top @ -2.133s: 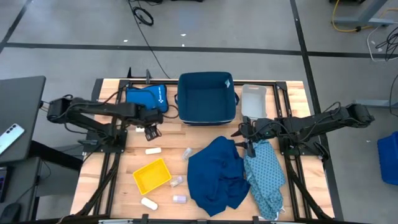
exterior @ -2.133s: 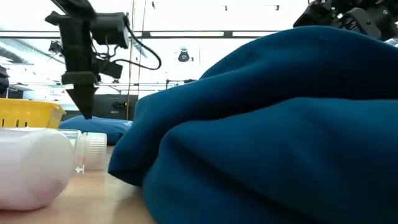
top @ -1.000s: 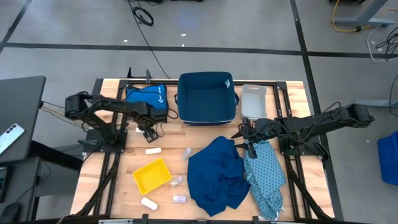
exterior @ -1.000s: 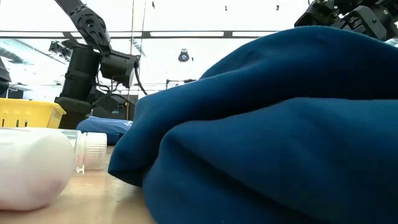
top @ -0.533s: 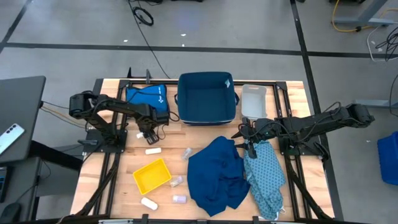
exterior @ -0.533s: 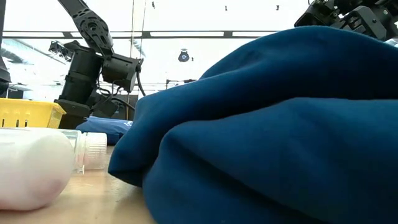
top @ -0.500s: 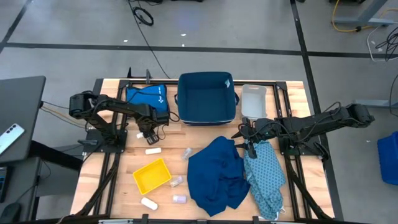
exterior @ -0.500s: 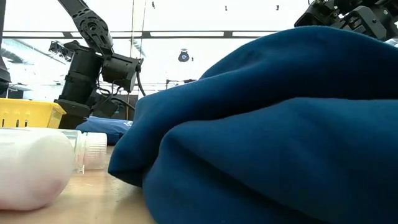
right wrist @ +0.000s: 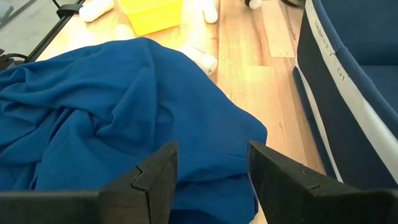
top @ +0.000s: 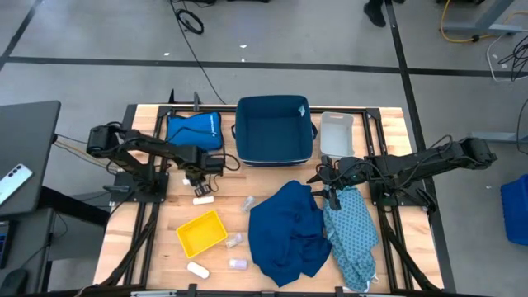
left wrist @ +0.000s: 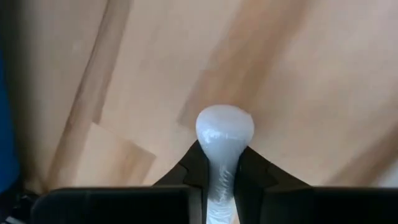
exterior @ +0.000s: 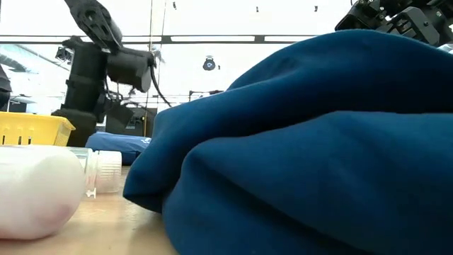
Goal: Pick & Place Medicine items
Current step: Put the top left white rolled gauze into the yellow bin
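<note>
Since a second ago, my left gripper point(top: 198, 186) has come down from beside the blue pouch point(top: 192, 129) onto the small white item point(left wrist: 222, 134) lying on the surface point(top: 260, 183) just below it, and its jaws have closed to pinch it. To do this well I should lift straight up, keep the pinch steady, then carry it low. My right gripper point(right wrist: 209, 163) waits over the blue cloth point(right wrist: 118, 106), jaws spread and empty.

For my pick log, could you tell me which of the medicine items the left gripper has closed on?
The small white item near the blue pouch, pinched by the left gripper; the others lie free.
</note>
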### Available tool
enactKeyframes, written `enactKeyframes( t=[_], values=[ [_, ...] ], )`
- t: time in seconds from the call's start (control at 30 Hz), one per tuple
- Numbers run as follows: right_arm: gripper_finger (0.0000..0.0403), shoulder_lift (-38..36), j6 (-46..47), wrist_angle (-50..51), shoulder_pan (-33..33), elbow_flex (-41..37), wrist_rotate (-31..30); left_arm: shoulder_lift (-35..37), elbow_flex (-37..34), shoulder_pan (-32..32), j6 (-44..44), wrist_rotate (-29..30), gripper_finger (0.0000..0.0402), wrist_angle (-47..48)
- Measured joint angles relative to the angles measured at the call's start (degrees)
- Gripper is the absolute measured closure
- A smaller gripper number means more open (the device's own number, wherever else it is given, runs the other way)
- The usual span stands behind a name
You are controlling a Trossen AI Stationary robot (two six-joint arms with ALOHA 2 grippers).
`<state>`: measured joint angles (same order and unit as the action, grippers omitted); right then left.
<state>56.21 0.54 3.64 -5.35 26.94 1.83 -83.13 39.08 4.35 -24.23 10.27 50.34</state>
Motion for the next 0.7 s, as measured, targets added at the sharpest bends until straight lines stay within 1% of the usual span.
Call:
enactKeyframes(
  t=[0.17, 0.27, 0.5, 0.7],
  values=[
    [0.0204, 0.0, 0.0, 0.0, 0.0, 0.0, 0.0, 6.7, 0.0, -5.0, -4.2, 0.5, 0.0357, -1.3],
    [0.0204, 0.0, 0.1, -0.7, 0.0, 0.0, 0.1, 11.3, 0.0, -8.6, -5.8, 2.6, 0.0357, -3.7],
    [0.0204, 0.0, 0.1, -3.6, 0.0, 0.0, 0.1, 20.9, 0.0, -19.2, -5.7, 12.2, 0.0357, -11.8],
    [0.0204, 0.0, 0.3, -7.4, 0.0, 0.0, 0.1, 25.2, 0.1, -30.6, -3.0, 22.7, 0.0357, -20.2]
  ],
)
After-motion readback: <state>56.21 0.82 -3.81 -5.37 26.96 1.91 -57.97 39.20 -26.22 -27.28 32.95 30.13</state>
